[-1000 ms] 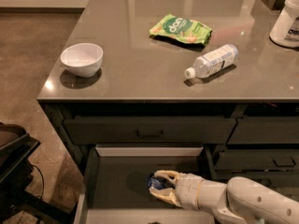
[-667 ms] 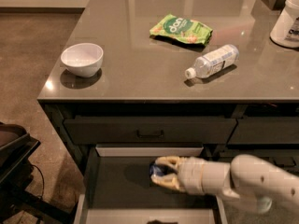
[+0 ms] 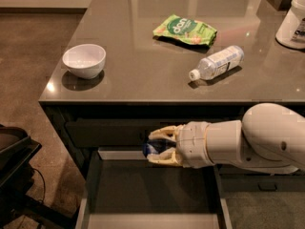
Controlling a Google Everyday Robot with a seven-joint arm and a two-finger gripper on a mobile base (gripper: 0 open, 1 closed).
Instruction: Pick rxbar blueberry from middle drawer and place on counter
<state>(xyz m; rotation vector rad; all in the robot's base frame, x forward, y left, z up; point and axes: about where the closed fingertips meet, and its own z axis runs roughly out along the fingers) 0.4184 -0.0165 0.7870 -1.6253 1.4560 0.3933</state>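
Now the tool [image 3: 161, 146] is pinching the bar [image 3: 152, 148] over the drawer [image 3: 143, 197], needing a twelve-o'clock lift onto the tabletop [image 3: 143, 80].

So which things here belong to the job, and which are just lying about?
Job: rxbar, held in the gripper over the open drawer, just below the edge of the counter.
Lying about, all on the counter: bowl, green bag, bottle, white container.
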